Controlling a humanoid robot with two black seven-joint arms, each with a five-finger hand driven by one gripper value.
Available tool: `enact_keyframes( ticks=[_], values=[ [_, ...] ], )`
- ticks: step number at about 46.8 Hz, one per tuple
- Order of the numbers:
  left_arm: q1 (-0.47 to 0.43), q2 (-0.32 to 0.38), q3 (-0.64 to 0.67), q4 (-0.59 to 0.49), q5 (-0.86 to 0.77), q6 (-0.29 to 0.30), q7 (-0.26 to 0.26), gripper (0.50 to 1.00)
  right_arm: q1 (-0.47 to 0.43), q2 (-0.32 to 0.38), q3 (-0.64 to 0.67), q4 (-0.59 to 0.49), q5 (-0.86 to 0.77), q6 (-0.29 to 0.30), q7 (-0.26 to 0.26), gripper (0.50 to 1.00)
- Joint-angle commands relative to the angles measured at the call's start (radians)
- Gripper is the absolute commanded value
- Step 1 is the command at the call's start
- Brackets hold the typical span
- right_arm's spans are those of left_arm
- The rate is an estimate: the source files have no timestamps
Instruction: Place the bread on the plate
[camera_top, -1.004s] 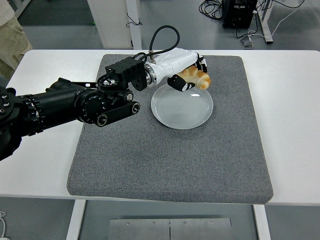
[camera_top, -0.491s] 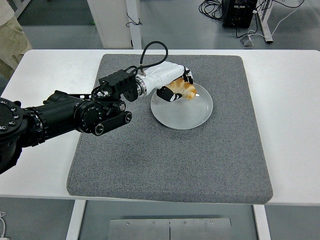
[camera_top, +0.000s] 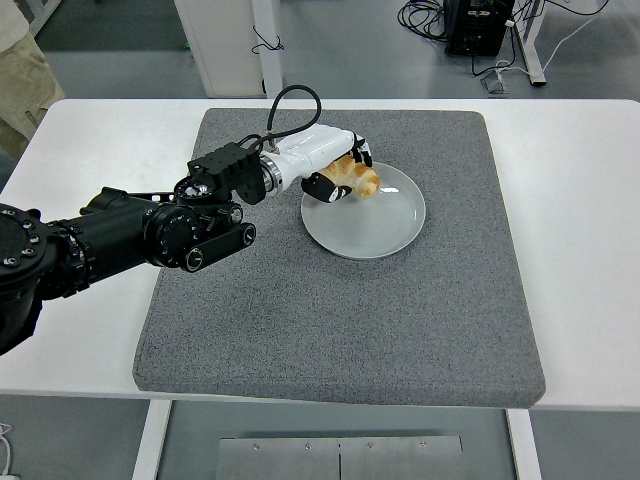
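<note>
A golden-brown bread roll (camera_top: 358, 178) sits in my left hand (camera_top: 335, 172), whose black fingers are curled around it. The hand holds it over the far-left rim of a round pale grey plate (camera_top: 372, 222) that lies on a grey mat (camera_top: 340, 300). The bread is low over the plate's edge; I cannot tell if it touches the plate. My black left arm (camera_top: 150, 230) reaches in from the left edge. My right arm is not in view.
The grey mat covers most of the white table (camera_top: 590, 250). A person's trouser leg (camera_top: 20, 85) shows at the top left. A white post (camera_top: 265, 45) and cables stand beyond the table's far edge.
My left hand has drawn back to the left and down with the bread, from above the plate's far side to its far-left rim.
</note>
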Motion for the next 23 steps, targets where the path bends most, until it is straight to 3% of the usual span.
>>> enact_keyframes(
  ticks=[1,23],
  values=[
    [0.000,0.000,0.002,-0.002,0.003,0.015,-0.001,0.500,0.000,0.000,0.000,0.001,0.000,0.000,0.001,1.000],
    [0.011,0.000,0.003,-0.022,0.032,0.021,-0.038,0.500,0.000,0.000,0.000,0.000,0.000,0.000,-0.001,1.000]
  ],
)
